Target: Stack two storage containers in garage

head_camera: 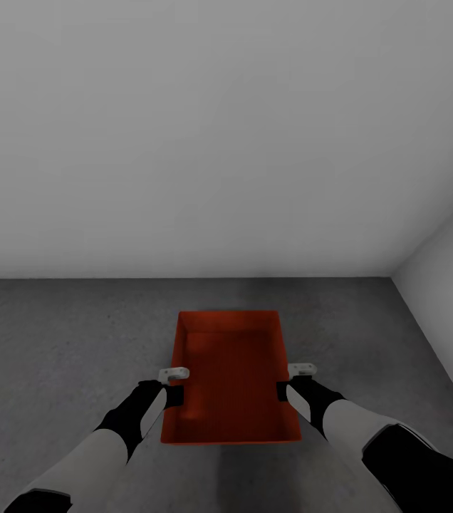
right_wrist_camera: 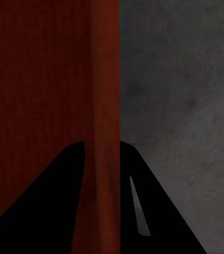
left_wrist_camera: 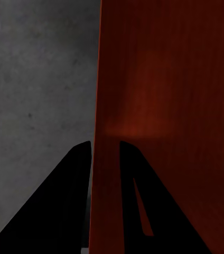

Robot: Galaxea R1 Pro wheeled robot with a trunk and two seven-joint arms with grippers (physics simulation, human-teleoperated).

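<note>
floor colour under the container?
Dark grey, speckled concrete floor; the texture shows best in the left wrist view, beside the red-orange container.

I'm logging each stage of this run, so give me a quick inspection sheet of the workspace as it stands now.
Surface: dark grey speckled concrete floor, bare around the bin.
Job's things: one red-orange storage container, open top, nothing seen inside, held level between both arms; whether it touches the floor cannot be told. No second container seen.
Clutter: nothing seen.
Grippers: left claw shut on the container's left wall, one finger on each side of it; right claw shut the same way on the right wall.
Cables: nothing seen.
Surroundings: plain pale grey wall ahead, meeting a second wall at a corner on the right.
</note>
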